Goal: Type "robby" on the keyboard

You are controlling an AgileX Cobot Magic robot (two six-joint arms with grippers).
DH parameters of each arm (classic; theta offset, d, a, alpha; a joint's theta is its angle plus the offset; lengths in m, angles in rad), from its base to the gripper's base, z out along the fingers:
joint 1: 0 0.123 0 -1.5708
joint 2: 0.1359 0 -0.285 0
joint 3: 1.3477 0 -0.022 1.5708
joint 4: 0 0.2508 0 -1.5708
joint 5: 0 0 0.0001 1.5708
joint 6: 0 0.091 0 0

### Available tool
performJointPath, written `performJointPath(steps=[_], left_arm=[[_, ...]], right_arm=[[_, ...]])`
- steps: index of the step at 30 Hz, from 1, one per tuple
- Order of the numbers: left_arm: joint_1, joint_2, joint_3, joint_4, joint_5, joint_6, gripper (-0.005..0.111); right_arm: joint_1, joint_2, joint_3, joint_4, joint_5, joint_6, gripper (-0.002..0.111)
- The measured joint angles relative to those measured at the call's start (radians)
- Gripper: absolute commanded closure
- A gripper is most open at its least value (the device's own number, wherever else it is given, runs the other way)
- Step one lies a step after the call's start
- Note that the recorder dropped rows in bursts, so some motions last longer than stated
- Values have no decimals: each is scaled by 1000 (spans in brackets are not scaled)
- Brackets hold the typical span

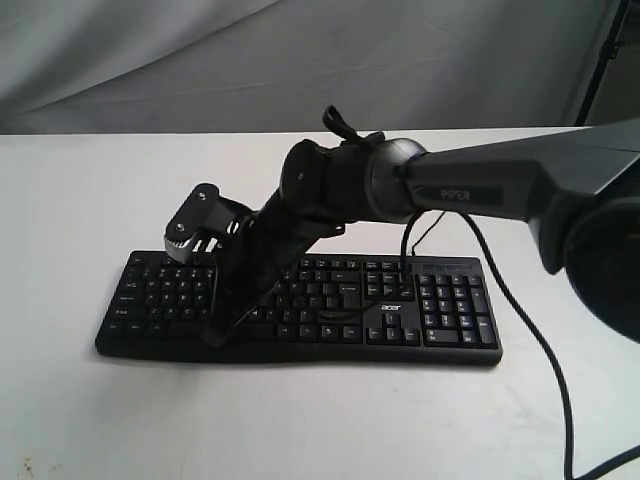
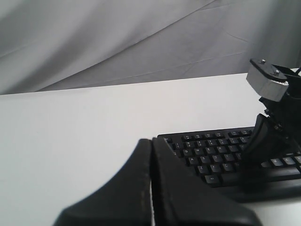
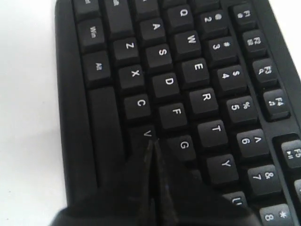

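The black keyboard (image 1: 440, 312) lies across the white table, number pad to the right. My right gripper (image 1: 215, 336) reaches over from the right and slants down onto the keyboard's left half. Seen from the right wrist, the right gripper (image 3: 151, 142) is shut with nothing held, its tip over the keyboard (image 3: 188, 70) just past the V key (image 3: 146, 134), beside G (image 3: 183, 146); whether it touches a key I cannot tell. In the left wrist view my left gripper (image 2: 151, 140) is shut and empty above the bare table, off the keyboard's (image 2: 211, 155) left end. It does not show in the exterior view.
A thin black cable (image 1: 530, 330) runs from the right arm toward the front right of the table (image 1: 80, 200). Grey cloth (image 1: 200, 60) hangs behind. In the left wrist view the right arm's grey wrist block (image 2: 269, 80) stands over the keys.
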Motion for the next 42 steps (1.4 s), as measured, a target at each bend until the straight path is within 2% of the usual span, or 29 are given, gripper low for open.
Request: performJointPath(steps=[17,42], left_arm=[[0,0,0,0,0,0,107],[0,0,0,0,0,0,107]], right_arm=[[0,-67,0,-23,-17,4,108],[-48,-17,-28,-27,-49,3,108]])
